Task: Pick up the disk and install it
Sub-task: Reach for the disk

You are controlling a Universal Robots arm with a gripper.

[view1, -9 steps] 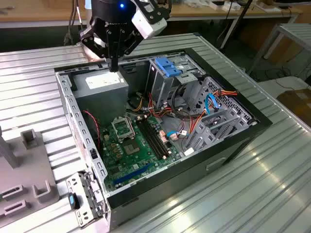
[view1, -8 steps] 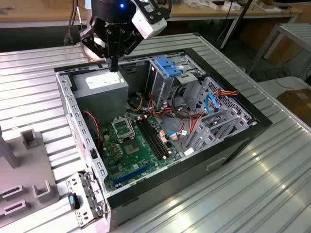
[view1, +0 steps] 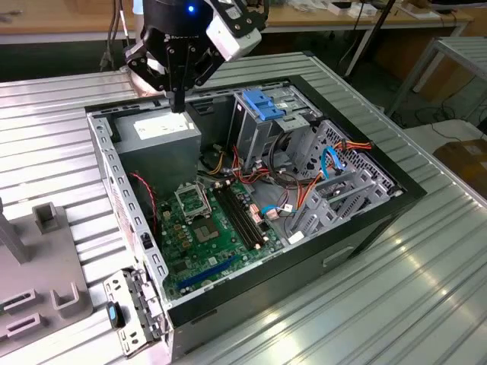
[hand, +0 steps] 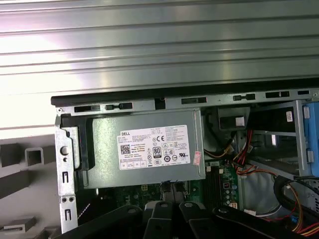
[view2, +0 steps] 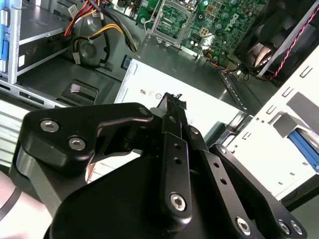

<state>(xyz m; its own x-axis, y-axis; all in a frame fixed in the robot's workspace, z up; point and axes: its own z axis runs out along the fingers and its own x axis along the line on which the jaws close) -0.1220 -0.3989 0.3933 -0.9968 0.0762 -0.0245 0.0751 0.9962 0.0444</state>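
We are hovering the end effector (view1: 179,105), closed tight and empty, over the power supply (view1: 160,138). No disk is seen lying outside the case wall (view2: 294,82). Descending like this, we risk striking the supply.

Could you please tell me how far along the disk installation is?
Done: the computer case lies open. In hand: nothing; the gripper is shut and empty, tips over the power supply. Left: I cannot tell whether the disk is already seated, so installation is unconfirmed.

The fingers (view2: 174,149) hide part of the power supply (view2: 147,82), and an edge crops the blue bracket (hand: 311,134).
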